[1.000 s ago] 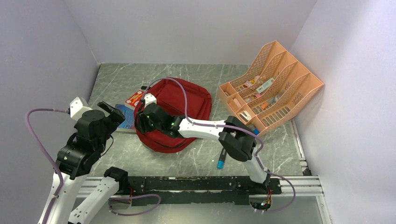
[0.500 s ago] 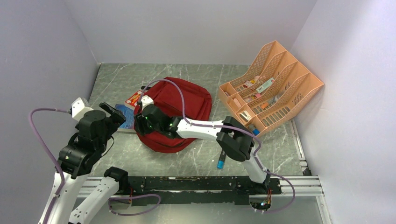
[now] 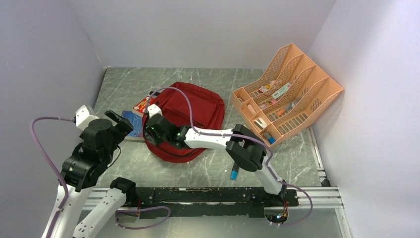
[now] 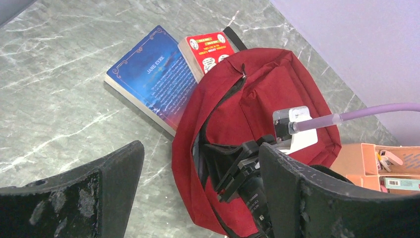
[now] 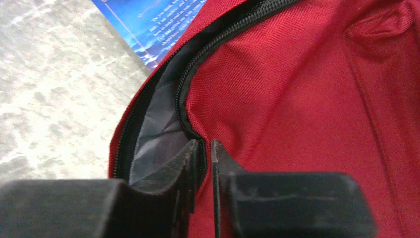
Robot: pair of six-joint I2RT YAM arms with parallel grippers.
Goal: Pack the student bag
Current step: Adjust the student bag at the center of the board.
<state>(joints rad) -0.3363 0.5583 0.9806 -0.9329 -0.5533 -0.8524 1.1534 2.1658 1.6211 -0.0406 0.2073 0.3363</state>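
- The student bag [image 3: 195, 106] lies flat at the middle of the surface [image 3: 124, 84], its dark-red fabric facing up.
- The zip along its left edge is undone, and the gap shows grey lining [image 5: 156, 144].
- The right tool [image 5: 205, 146] is clenched on the zippered lip at the bag's near-left edge, with the fabric edge running into the thin slit between its fingers.
- The right arm reaches leftward across the near side of the bag, and its purple cable [image 3: 184, 96] arches above the red fabric.
- A blue book [image 4: 151, 79] lies just left of the bag, its right corner under the bag's edge; the cover reads "JANE EYRE".
- A red booklet [image 4: 208, 47] touches the blue book's far side and slips under the bag too; its white lettering is too small to read.
- The left tool [image 4: 200, 151] hangs released above the near-left surface, fingers wide apart and grasping nothing.
- Bare marbled surface shows on the far-left side, up to the left and far walls.
- A narrower strip of surface separates the bag's right edge from a peach mesh organiser [image 3: 297, 74], which leans by the right wall with small items in its slots.
- A blue-capped marker [image 3: 234, 171] lies on the near surface, beside the right arm.
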